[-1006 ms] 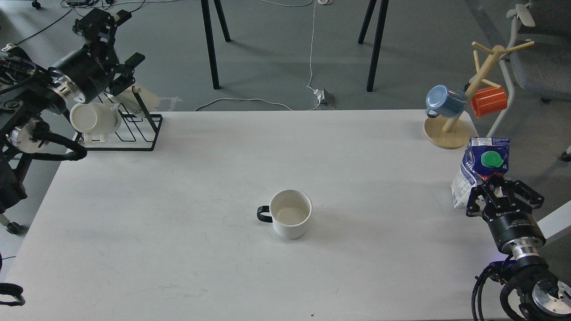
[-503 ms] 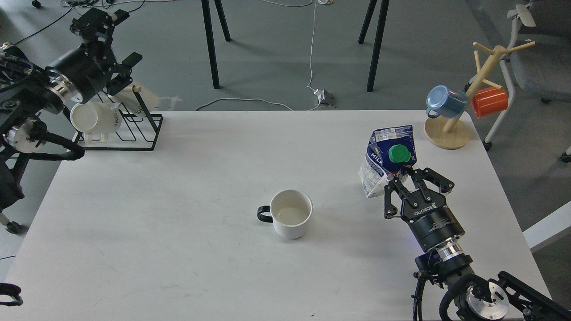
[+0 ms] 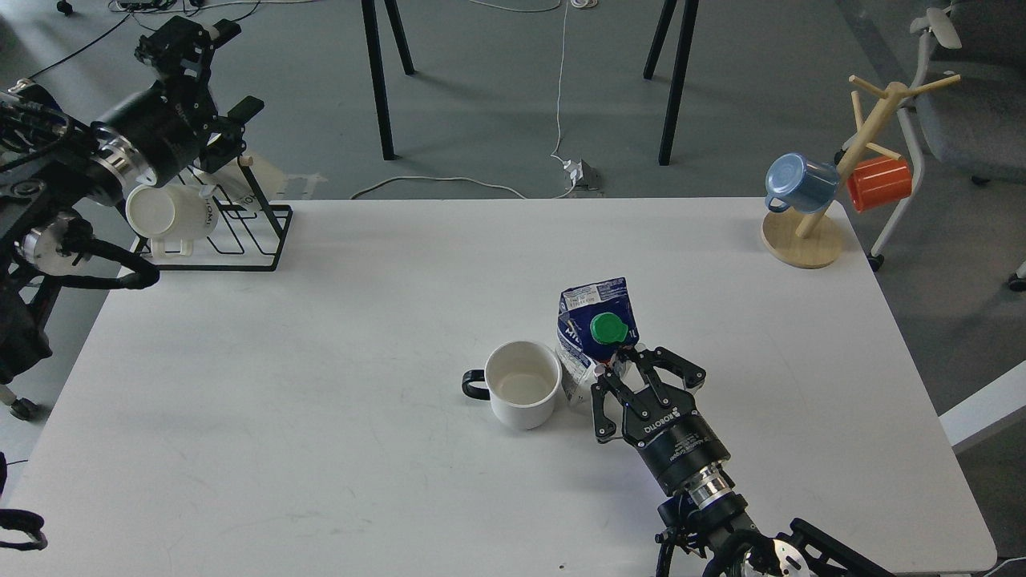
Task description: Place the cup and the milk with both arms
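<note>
The cup (image 3: 523,383) is a white mug with a black loop handle on its left. It stands upright at the middle of the white table (image 3: 321,361). The milk (image 3: 595,328), a blue and white carton with a green cap, is held just right of the cup, close to it or touching. My right gripper (image 3: 616,367) is shut on the milk from the near side. My left gripper (image 3: 188,36) is raised at the far left, beyond the table, above a black wire rack; its fingers are wide open.
A black wire rack (image 3: 240,232) with cream-white mugs (image 3: 164,212) stands at the table's back left corner. A wooden mug tree (image 3: 834,184) with a blue mug (image 3: 797,183) and an orange mug (image 3: 879,182) stands at the back right corner.
My right arm has carried the milk leftward from the table's right edge to beside the cup. The left arm has barely shifted. The cup has not moved.
</note>
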Robot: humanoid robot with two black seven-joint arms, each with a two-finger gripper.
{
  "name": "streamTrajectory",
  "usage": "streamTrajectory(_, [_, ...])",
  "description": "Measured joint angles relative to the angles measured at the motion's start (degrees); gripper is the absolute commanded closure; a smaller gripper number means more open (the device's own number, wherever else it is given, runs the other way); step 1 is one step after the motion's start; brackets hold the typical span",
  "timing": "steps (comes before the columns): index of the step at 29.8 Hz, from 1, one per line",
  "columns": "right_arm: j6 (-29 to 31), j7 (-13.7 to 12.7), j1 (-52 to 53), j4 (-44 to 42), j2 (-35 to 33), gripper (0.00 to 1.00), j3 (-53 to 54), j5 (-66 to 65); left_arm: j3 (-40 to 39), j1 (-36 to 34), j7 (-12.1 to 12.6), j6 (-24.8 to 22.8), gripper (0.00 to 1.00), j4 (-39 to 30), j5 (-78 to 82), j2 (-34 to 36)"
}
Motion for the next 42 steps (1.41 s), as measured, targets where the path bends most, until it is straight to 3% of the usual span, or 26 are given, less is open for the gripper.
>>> streamTrajectory(4, [0.0, 0.0, 0.1, -0.5, 1.1, 0.58, -0.2, 0.0, 0.5, 0.0, -0.1, 0.0, 0.01, 0.1, 0.0, 0.3])
streamTrajectory(9, [0.0, 0.1, 0.1, -0.6, 1.4, 0.25, -0.2, 0.0, 1.5, 0.0, -0.1, 0.0, 0.01, 0.0, 0.0, 0.3])
streamTrajectory(11, [0.0, 0.1, 0.1, -0.6, 1.4, 0.05, -0.2, 0.0, 1.6, 0.0, -0.1, 0.0, 0.01, 0.0, 0.0, 0.3])
streamTrajectory(12, [0.0, 0.1, 0.1, -0.6, 1.3, 0.02, -0.2, 0.0, 1.6, 0.0, -0.2, 0.0, 0.01, 0.0, 0.0, 0.3])
streamTrajectory(28, [0.0, 0.3, -2.8, 0.8, -1.1, 0.02, -2.0, 0.0, 1.6, 0.0, -0.3, 0.0, 0.01, 0.0, -0.1, 0.6])
streamTrajectory(37, [0.0, 0.6, -8.5, 8.1, -11.4, 0.02, -0.8, -0.3, 1.3, 0.1, -0.3, 0.0, 0.01, 0.1, -0.7, 1.3])
streamTrajectory(42, [0.0, 0.8, -8.4, 12.2, -20.3, 0.01, 7.3, -0.4, 1.0, 0.1, -0.2, 0.0, 0.01, 1.0, -6.0, 0.8])
